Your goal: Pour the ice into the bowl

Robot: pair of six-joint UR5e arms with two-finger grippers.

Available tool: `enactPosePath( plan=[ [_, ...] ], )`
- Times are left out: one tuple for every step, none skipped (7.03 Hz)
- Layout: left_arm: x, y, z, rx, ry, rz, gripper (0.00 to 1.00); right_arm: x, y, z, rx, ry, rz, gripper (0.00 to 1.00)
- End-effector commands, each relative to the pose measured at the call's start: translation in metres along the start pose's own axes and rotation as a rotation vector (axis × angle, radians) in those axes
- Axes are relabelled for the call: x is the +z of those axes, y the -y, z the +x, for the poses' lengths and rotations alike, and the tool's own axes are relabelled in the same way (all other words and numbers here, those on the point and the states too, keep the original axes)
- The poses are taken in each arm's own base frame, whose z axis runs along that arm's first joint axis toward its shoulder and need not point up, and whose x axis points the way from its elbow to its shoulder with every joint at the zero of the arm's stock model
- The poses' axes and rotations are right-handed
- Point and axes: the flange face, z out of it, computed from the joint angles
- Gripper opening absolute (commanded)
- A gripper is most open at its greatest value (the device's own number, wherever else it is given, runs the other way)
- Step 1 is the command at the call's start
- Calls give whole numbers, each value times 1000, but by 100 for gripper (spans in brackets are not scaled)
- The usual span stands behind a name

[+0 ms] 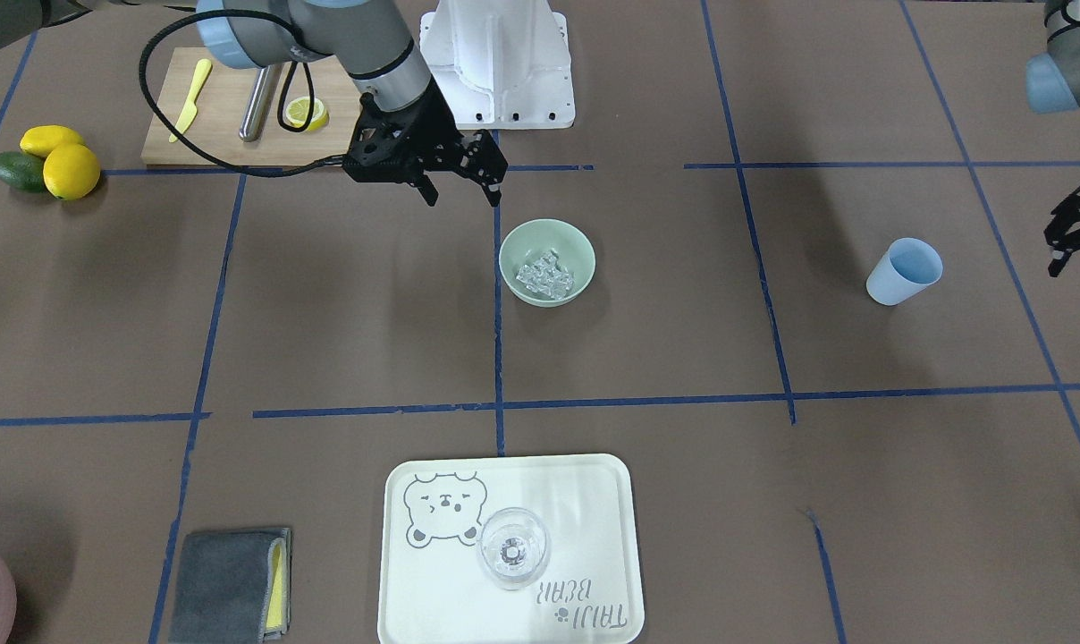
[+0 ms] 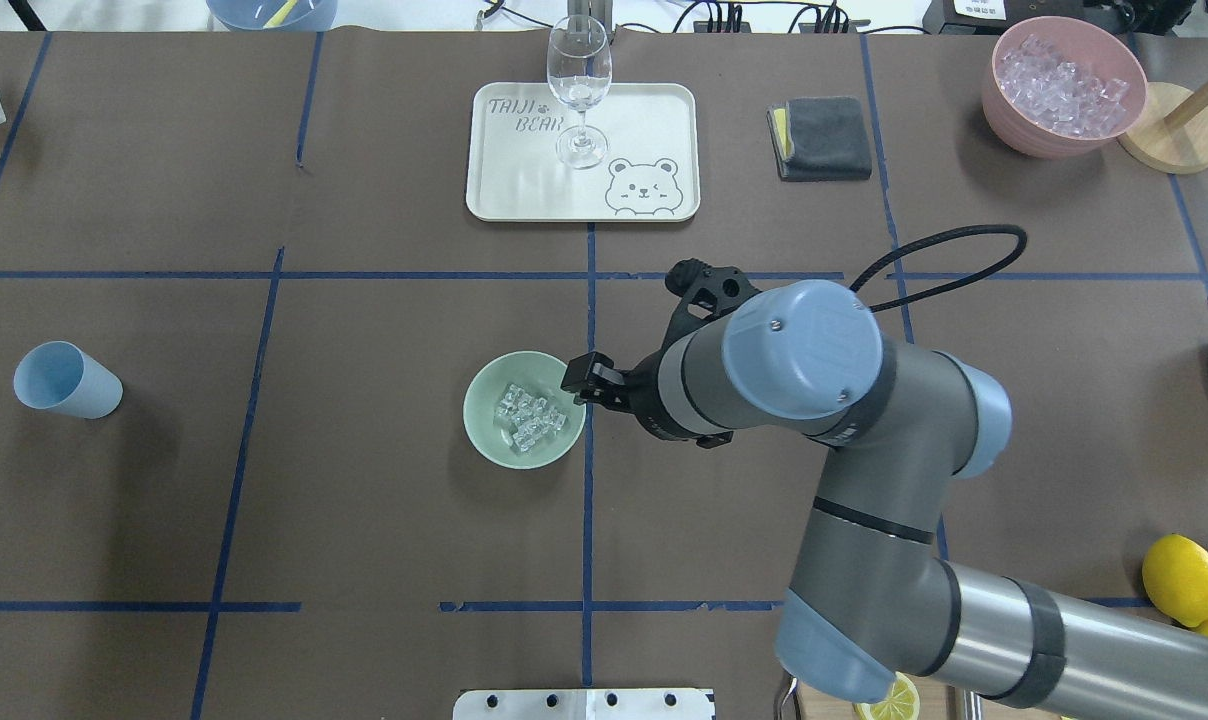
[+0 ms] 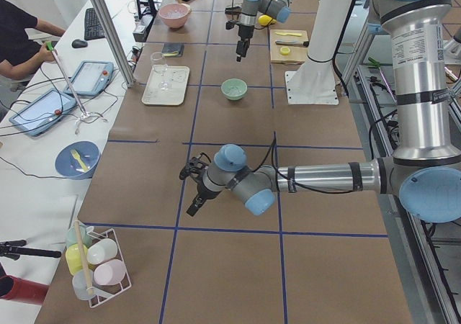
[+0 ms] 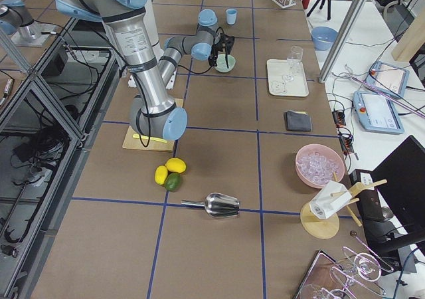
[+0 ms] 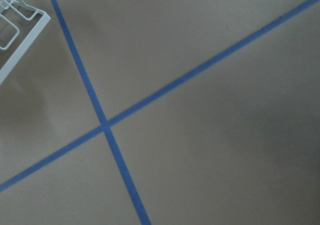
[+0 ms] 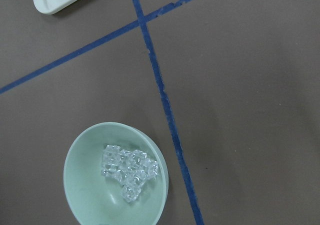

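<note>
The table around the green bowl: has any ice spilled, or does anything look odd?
Nothing stands out. The ice sits heaped inside the bowl, with no cubes on the table around it. The blue cup and the wine glass on the tray stand upright.

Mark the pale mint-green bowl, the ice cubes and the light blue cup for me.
pale mint-green round bowl (image 1: 549, 236): front-facing view, bare inner wall.
heap of clear ice cubes (image 1: 547, 274): front-facing view, middle of the heap.
light blue tapered cup (image 1: 887, 284): front-facing view, outer side wall.
</note>
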Motion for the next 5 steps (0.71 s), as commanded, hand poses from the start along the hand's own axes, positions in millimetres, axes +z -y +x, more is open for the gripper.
enactPosePath(
  plan=[
    [-39, 39, -7, -143, -18, -113, 100, 53, 1, -29, 2, -70, 12, 100],
    [-52, 42, -3, -179, -39, -138, 100, 74, 4, -37, 4, -102, 15, 100],
    [-55, 38, -4, -183, -39, -139, 100, 82, 6, -33, 7, -120, 16, 100],
    [-57, 36, -3, -181, -40, -133, 100, 93, 9, -30, 10, -138, 18, 100],
    [-63, 40, 1, -177, -42, -122, 100, 102, 7, -28, 8, -154, 17, 100]
  ],
)
